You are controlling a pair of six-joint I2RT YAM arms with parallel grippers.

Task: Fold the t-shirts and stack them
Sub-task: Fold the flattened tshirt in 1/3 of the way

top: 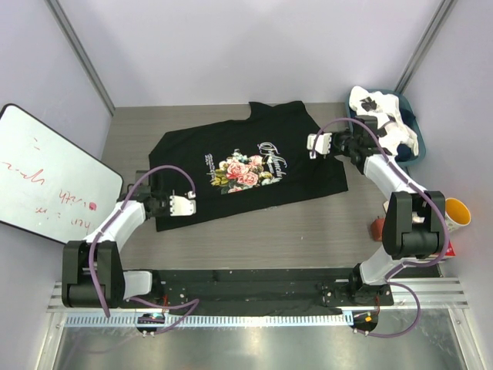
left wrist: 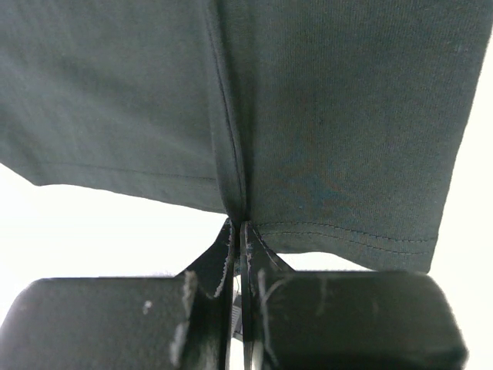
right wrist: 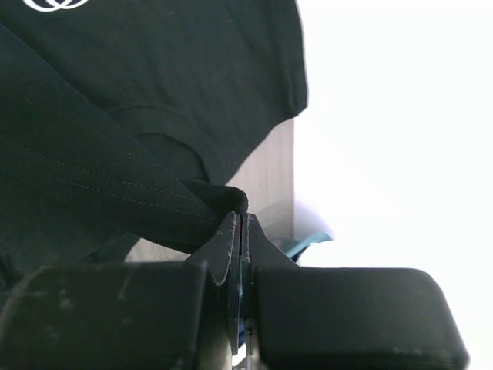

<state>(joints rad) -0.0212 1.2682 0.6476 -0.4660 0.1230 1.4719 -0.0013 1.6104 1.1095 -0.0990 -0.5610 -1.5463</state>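
A black t-shirt (top: 246, 166) with a pink-rose print and white script is partly lifted off the grey table by my right gripper, its collar toward the right. My left gripper (top: 183, 204) is shut on the shirt's near-left hem; in the left wrist view the black cloth (left wrist: 331, 116) is drawn into a pleat at the pinched tips (left wrist: 237, 227). On the shirt's right edge my right gripper (top: 318, 143) is shut, and the right wrist view shows a bunch of black cloth (right wrist: 115, 116) caught at the closed tips (right wrist: 237, 220). A white t-shirt with black patches (top: 385, 123) lies crumpled at the far right.
The white shirt rests on a teal tray (top: 414, 116) in the far-right corner, whose edge (right wrist: 308, 243) shows just past the right fingers. A whiteboard (top: 46, 177) leans at the left. A yellow cup (top: 456, 212) and a small red object (top: 377, 227) sit near the right arm.
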